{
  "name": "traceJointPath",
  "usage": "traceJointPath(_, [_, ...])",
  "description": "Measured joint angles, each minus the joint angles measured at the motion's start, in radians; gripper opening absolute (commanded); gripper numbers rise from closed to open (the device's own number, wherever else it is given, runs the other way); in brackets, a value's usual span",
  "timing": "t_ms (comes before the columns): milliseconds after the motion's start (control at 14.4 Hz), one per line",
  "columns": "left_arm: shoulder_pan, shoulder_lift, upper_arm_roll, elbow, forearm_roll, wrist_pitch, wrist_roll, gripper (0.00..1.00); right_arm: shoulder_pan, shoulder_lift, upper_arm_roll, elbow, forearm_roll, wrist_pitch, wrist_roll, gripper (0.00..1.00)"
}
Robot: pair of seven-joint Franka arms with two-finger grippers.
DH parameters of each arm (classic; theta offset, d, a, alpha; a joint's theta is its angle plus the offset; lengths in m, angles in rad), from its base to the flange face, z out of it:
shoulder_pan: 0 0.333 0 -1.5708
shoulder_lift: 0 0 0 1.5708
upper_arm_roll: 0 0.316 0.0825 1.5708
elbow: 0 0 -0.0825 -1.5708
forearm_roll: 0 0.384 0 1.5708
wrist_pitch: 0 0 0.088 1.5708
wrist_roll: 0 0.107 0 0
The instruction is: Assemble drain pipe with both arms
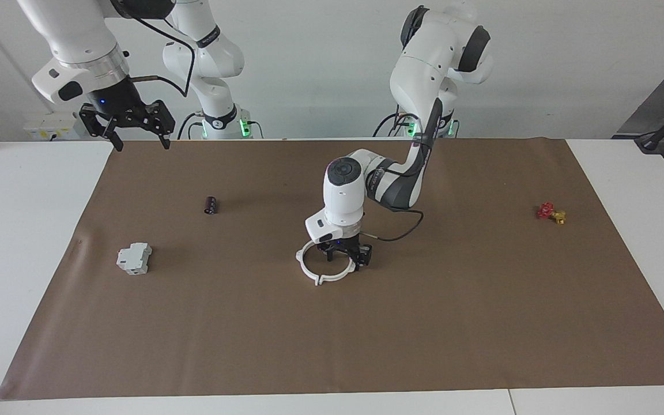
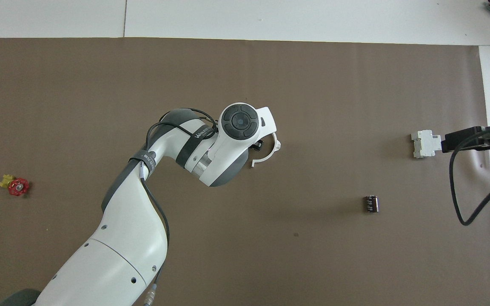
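Facing view, drain pipe (image 1: pixel 316 275): a white ring lying flat on the brown mat (image 1: pixel 482 323) near the middle of the counter (image 1: pixel 21 230), with small tabs sticking outward from its rim.
Overhead view, drain pipe: only one arc shows beside the left arm's wrist; the rest is covered by the wrist.
Ring axis: flat on the mat, hole facing up; being round, it has no clear long axis.
Left gripper (image 1: pixel 344 260): pointing straight down at the side of the ring toward the left arm's end of the counter.
Left jaws: low at the ring's rim; they stand wide apart, not pinching it.
Right gripper (image 1: pixel 136 129): up in the air over the mat's edge at the right arm's end, waiting.
Right jaws: spread wide, holding nothing.
Grey-white box (image 1: pixel 134 258): on the mat toward the right arm's end.
Black cylinder (image 1: pixel 211 204): on the mat, nearer the robots than the box.
Red and yellow piece (image 1: pixel 551 213): on the mat toward the left arm's end, well apart from the ring.
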Motion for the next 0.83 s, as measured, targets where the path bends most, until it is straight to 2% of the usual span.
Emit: traceJointPath(833, [-0.006, 0.0, -0.001, 0.0, -0.051, 0.015, -0.066, 0.92, 0.0, 0.0, 0.0, -0.001, 0.0, 0.0, 0.0, 1.0])
